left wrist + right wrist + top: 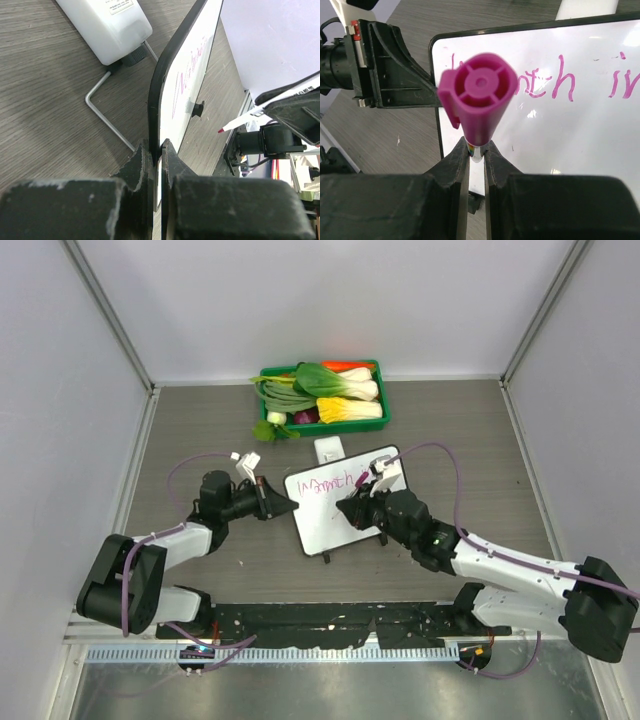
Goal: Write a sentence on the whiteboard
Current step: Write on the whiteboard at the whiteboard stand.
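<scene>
The whiteboard (335, 520) stands tilted at mid-table, with the pink sentence (333, 483) along its top. My left gripper (291, 506) is shut on the board's left edge; in the left wrist view the dark rim (159, 90) runs between the fingers (140, 162), and the writing (192, 70) is seen edge-on. My right gripper (351, 508) is shut on a magenta marker (479, 97), which hides part of the sentence (560, 80) on the whiteboard (570, 145). The marker's tip (221, 130) hangs just off the board's face.
A green tray (383, 406) of vegetables sits at the back. A small white box (329, 449) lies just behind the board. A white bottle-like object (107, 25) and a bent metal wire (100, 107) lie on the table behind the board.
</scene>
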### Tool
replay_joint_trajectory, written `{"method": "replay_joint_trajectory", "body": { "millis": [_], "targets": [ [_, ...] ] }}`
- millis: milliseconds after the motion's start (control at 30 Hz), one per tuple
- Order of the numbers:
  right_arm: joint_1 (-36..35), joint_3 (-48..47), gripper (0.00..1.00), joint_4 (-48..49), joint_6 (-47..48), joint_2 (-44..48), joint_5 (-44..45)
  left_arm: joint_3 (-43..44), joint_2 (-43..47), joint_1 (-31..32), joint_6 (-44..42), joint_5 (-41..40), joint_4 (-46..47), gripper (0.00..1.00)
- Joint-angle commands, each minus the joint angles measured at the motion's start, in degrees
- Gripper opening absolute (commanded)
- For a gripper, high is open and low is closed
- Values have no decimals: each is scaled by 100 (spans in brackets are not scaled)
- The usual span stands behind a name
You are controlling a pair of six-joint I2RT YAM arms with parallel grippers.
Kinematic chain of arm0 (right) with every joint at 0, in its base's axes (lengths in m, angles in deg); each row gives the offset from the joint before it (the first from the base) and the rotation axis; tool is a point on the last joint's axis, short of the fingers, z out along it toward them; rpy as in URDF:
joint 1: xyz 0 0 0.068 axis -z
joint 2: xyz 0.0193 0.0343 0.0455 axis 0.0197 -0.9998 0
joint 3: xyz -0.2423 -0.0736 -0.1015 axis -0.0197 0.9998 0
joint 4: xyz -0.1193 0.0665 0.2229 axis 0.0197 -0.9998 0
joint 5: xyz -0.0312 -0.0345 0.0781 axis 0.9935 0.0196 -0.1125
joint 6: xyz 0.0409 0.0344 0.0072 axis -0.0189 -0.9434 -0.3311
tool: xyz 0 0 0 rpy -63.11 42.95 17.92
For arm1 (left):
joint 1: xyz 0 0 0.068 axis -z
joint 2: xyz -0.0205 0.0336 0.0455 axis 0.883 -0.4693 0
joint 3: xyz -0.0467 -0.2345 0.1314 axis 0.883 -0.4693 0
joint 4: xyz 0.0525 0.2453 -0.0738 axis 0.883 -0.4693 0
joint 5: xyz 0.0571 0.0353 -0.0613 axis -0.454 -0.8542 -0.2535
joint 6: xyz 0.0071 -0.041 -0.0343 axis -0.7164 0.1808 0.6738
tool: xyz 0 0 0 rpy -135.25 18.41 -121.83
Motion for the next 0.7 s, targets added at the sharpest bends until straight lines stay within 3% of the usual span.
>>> {"method": "replay_joint_trajectory", "body": {
  "millis": [0, 233, 433, 667],
  "targets": [
    [-14, -443, 1, 498, 180, -240, 218, 105, -81, -182, -715, -625, -580, 0],
    [13, -514, 1, 735, -13, -487, -178, 131, -204, -190, -716, -432, -458, 0],
    [645, -329, 1, 1053, -445, -435, -1126, 114, -186, -190, -707, -379, -423, 0],
    [479, -513, 1, 578, 109, -188, -530, 131, -204, -190, -716, -371, -405, 0]
  ]
}}
